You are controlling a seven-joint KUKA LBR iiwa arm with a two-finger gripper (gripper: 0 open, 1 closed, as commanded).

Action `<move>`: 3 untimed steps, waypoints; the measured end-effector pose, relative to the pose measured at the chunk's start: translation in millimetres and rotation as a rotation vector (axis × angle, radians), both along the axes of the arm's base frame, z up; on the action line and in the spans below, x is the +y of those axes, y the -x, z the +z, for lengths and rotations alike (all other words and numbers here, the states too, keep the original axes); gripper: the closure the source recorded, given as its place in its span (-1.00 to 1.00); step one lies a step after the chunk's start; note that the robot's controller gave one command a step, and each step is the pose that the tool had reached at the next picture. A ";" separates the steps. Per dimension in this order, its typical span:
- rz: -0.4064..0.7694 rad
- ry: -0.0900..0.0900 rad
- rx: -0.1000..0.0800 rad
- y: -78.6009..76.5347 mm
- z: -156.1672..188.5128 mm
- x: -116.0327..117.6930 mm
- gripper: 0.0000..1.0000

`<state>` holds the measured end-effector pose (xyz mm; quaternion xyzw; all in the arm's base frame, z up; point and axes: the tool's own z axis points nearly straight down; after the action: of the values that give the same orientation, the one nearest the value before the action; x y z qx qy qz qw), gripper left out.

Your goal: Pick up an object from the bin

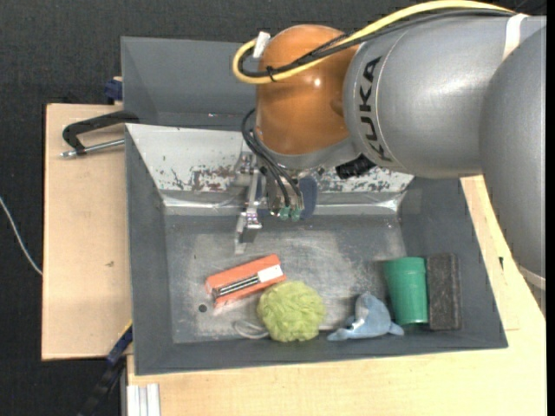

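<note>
**Inspector:** Where is the hand (264, 213)?

**Technician:** It hangs at the back of the grey bin (147, 258), close to the rear wall, above bare floor. Whether it is released or clenched cannot be told.

**Inspector:** Which thing lies nearest?

**Technician:** A flat orange box (244, 282) with a white label. It lies at a slant on the floor, toward the front of the bin and apart from the hand. A yellow-green fuzzy ball (290, 311) sits just beside its right end.

**Inspector:** What else is in the bin?

**Technician:** Front right there is a blue-grey soft toy (368, 319). A green cup (406, 289) lies next to a dark block (444, 291) at the right wall.
</note>
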<state>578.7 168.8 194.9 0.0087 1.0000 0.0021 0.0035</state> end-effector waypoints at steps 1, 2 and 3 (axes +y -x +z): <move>0.008 0.004 0.007 4.2 -46.8 -17.0 -1.00; 0.069 0.003 0.005 26.7 -101.5 -31.0 -1.00; 0.078 -0.001 0.000 24.8 -97.7 -28.2 1.00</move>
<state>553.8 140.6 97.1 -0.0303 0.9995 0.0029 0.0032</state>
